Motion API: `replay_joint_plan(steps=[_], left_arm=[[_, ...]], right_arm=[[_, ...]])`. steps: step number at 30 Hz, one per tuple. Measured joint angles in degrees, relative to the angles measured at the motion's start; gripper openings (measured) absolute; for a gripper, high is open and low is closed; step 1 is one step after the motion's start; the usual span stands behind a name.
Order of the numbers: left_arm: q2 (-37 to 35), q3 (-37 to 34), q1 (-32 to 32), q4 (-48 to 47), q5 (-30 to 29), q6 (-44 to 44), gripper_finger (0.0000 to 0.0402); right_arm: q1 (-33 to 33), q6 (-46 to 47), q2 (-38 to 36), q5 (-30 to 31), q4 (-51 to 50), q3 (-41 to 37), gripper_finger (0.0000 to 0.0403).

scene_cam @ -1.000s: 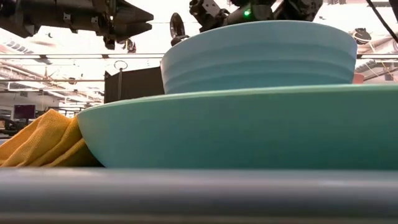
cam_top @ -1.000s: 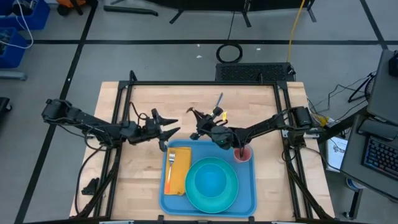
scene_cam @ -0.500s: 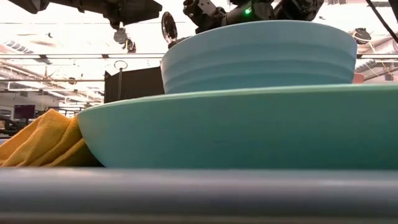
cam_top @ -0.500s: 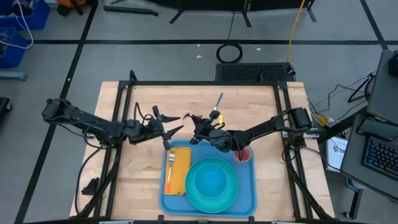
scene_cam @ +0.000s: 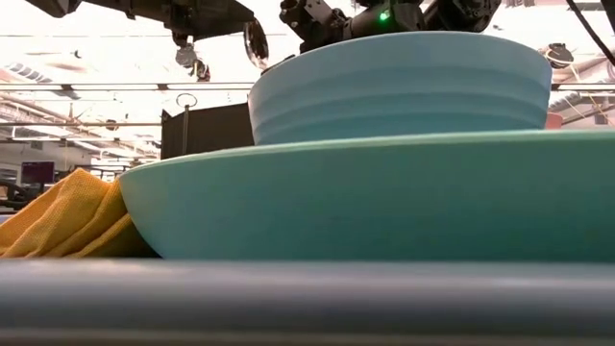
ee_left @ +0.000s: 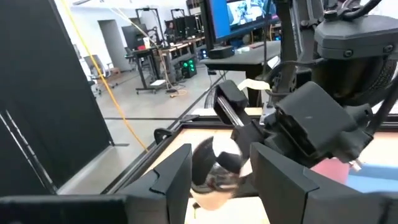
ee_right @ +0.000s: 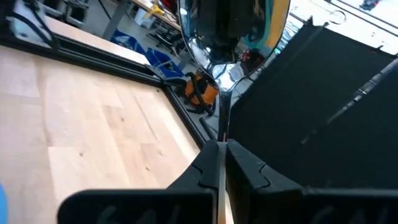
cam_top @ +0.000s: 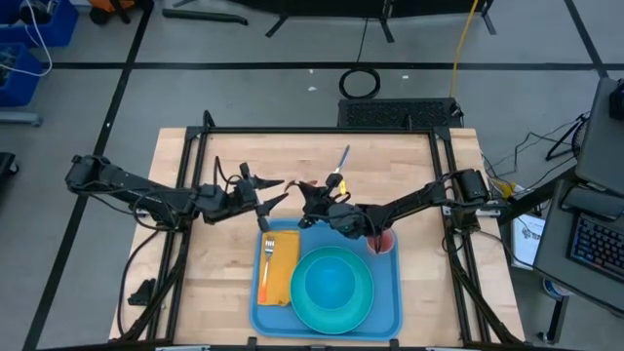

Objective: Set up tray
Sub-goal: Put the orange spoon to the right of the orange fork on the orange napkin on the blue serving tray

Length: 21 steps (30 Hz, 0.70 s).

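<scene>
The blue tray sat at about six o'clock on the wooden table, already carrying a turquoise plate with a bowl on it, an orange-yellow napkin with a fork at its nine o'clock side, and a pink cup at its two o'clock corner.

Above the tray's twelve o'clock edge the two arms met. The right gripper was clenched on the thin handle of a metal spoon, the shiny bowl of it pointing toward the other arm. The left gripper stood with its fingers spread on either side of the spoon's bowl, not yet closed on it.

This read as a handover of the spoon from right to left, probably so it could be laid on the napkin side. The next move would call for the left fingers to close firmly on the spoon before the right let go, since the rounded, polished metal could slip
</scene>
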Motion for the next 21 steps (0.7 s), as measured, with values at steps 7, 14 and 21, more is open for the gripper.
replay_joint_plan(steps=[7, 14, 21], left_arm=[[0.63, 0.02, 0.17, -0.24, 0.23, -0.42, 0.0166], [1.73, 0.02, 0.67, -0.09, -0.24, -2.38, 0.0165], [1.75, 0.02, 0.88, -0.15, -0.16, -2.73, 0.0157]], right_arm=[[0.07, -0.18, 0.0, -2.5, 0.05, 0.0, 0.0], [0.22, -0.03, 0.0, -2.68, 0.46, 0.0, 0.0], [0.4, 0.13, 0.0, -2.65, 0.47, 0.0, 0.0]])
